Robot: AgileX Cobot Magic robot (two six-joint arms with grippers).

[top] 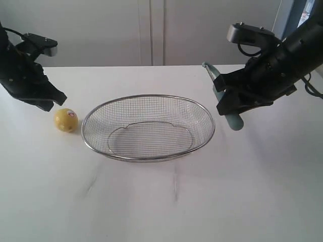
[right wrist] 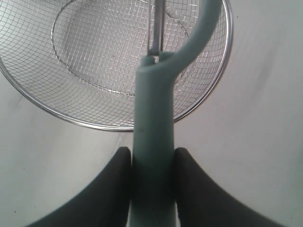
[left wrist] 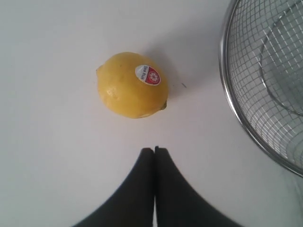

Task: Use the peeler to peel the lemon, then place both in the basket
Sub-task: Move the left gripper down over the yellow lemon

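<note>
One lemon (left wrist: 132, 85) near closed, empty left hand (left wrist: 154, 149); right hand (right wrist: 152, 153) grips peeler (right wrist: 154, 94) beside basket (top: 202, 123).

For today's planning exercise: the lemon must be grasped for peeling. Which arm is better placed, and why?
Left. The left pincer, shut and empty, hangs beside the lemon; the right pincer grips the peeler beyond the basket.

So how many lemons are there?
1. The lemon sits on the table, just left of the basket, near the shut left end effector. No others show.
</note>
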